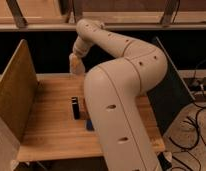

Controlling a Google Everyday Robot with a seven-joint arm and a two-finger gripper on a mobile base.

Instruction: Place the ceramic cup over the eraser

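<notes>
The eraser is a small black block standing upright on the wooden table, left of my arm. My gripper is at the back of the table, above and behind the eraser. It is shut on the ceramic cup, a small cream cup held in the air over the table's far edge. The cup is well apart from the eraser. My large white arm fills the middle of the view and hides the table's right part.
A flat blue pad lies just right of the eraser, partly hidden by my arm. A wooden side panel stands at the table's left, a dark panel at its right. Cables lie on the floor at right.
</notes>
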